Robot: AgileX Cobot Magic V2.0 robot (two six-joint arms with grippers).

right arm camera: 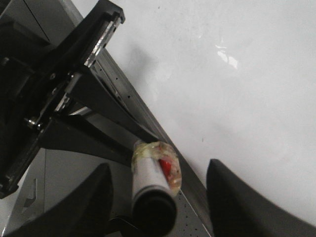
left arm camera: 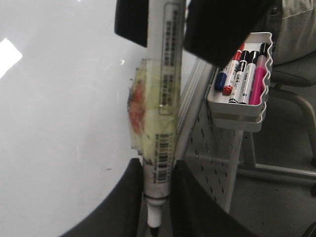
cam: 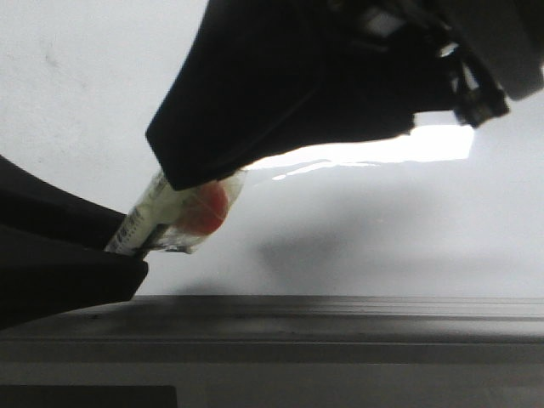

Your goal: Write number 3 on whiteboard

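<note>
The whiteboard (cam: 382,238) fills most of the front view, with a bright light reflection on it. It also shows in the left wrist view (left arm camera: 59,123) and the right wrist view (right arm camera: 237,74). No number 3 shows on it. My left gripper (cam: 127,246) (left arm camera: 157,192) is shut on a white marker (cam: 153,212) (left arm camera: 165,98) near its uncapped black tip. The marker is wrapped in yellowed tape with a red patch. My right gripper (cam: 195,174) (right arm camera: 158,168) is open, its fingers standing apart on either side of the marker's black rear end (right arm camera: 153,212).
A grey metal rail (cam: 340,310) runs along the board's lower edge. Beside the board, a white tray (left arm camera: 239,106) holds several markers on a perforated grey panel (left arm camera: 212,143). A chair (left arm camera: 296,98) stands beyond it.
</note>
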